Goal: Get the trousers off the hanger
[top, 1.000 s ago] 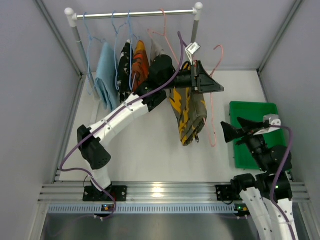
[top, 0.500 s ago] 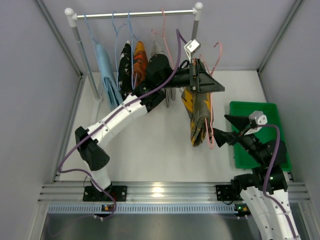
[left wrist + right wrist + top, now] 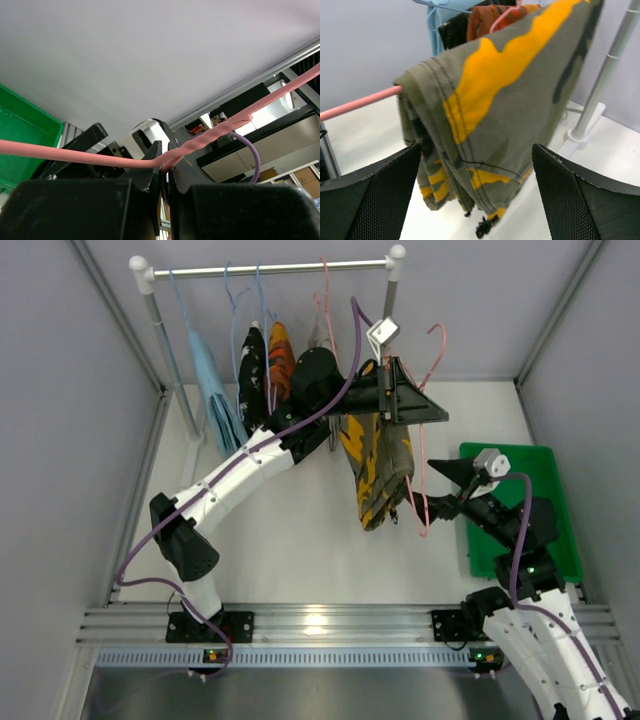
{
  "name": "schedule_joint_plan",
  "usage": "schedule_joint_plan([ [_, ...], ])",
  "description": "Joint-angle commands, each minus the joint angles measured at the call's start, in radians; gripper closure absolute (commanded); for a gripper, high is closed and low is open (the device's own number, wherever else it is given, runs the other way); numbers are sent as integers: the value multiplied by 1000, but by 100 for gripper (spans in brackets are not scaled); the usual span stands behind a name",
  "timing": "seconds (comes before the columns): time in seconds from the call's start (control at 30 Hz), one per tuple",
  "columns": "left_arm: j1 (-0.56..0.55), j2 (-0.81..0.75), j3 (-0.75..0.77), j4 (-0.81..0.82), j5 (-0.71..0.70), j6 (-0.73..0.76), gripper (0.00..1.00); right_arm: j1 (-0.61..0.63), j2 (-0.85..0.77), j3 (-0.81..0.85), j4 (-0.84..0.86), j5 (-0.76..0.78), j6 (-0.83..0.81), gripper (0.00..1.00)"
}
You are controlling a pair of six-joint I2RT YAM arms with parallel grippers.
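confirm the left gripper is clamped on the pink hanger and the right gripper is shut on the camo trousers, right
Not the last part. The left gripper is clamped on the pink hanger, but the right gripper is open, jaws spread wide facing the camo trousers; the right wrist view shows it.

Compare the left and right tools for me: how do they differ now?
The left tool is shut on the wire of the pink hanger; the right tool is open, gripping nothing. The left tool is out toward the clothes rail; the right tool is nearer the bases, by the green tray, facing the camouflage trousers. Both are black two-finger tools.
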Motion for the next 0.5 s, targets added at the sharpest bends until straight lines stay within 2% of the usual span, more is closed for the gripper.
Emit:
schedule_joint_plan([
  [0.0, 0, -86, 72, 164, -19, 40, 100, 56, -14, 43, 82, -4, -55, 10],
  [0.17, 0, -74, 77, 179, -25, 28, 100, 102, -12, 32, 107, 62, -81, 11],
  [0.3, 0, -71, 80, 186, -23, 27, 100, 112, 28, 38, 156, 172, -95, 20],
  [0.37, 0, -71, 80, 183, -22, 30, 100, 112, 35, 40, 165, 182, -116, 24],
  [0.47, 0, -76, 77, 179, -16, 37, 100, 112, 34, 46, 161, 165, -156, 25],
])
